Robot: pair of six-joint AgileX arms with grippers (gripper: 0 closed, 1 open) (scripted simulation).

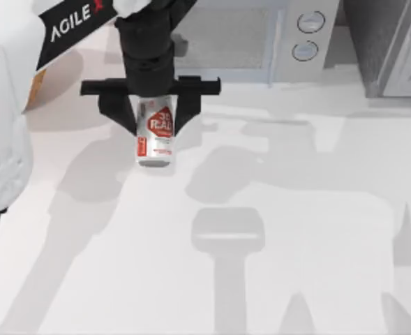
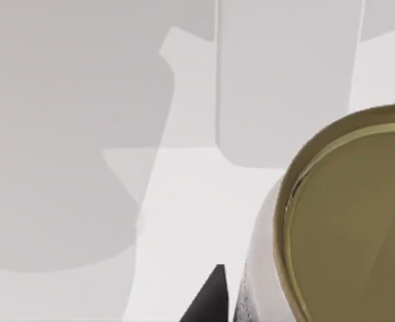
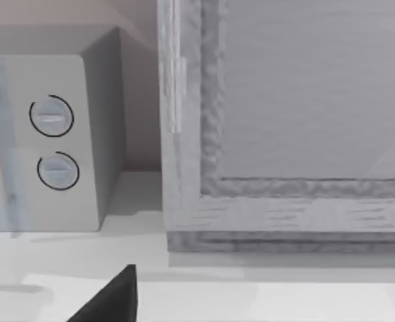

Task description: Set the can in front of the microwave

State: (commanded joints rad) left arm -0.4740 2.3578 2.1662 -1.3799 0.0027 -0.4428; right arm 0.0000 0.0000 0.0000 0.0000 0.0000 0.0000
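The left gripper (image 1: 154, 112) of an AgileX arm reaches down from the top of the overhead view, its two black fingers spread on either side of the drink can (image 1: 155, 132) and closed against its upper sides, so the can appears clamped between them. The silver can with its red and white label sits on, or just above, the white table (image 1: 296, 279), near the front of the light grey-blue microwave (image 1: 261, 35), below the left part of its mesh door and well to the left of its two round knobs (image 1: 310, 22). Whether the can's base already touches the table cannot be told. The left wrist view looks along the can (image 2: 345, 221), showing its gold-toned end and a black fingertip (image 2: 210, 298) beside it. The right wrist view faces the microwave's knob panel (image 3: 53, 144) and the darker grey speckled appliance (image 3: 284, 134) beside it, with a black fingertip (image 3: 113, 302) at the edge; whether that right gripper's fingers are apart or together cannot be told. By this picture the carry looks nearly complete: the can is in front of the microwave, and what seems left is to let go and lift the arm away without tipping it.
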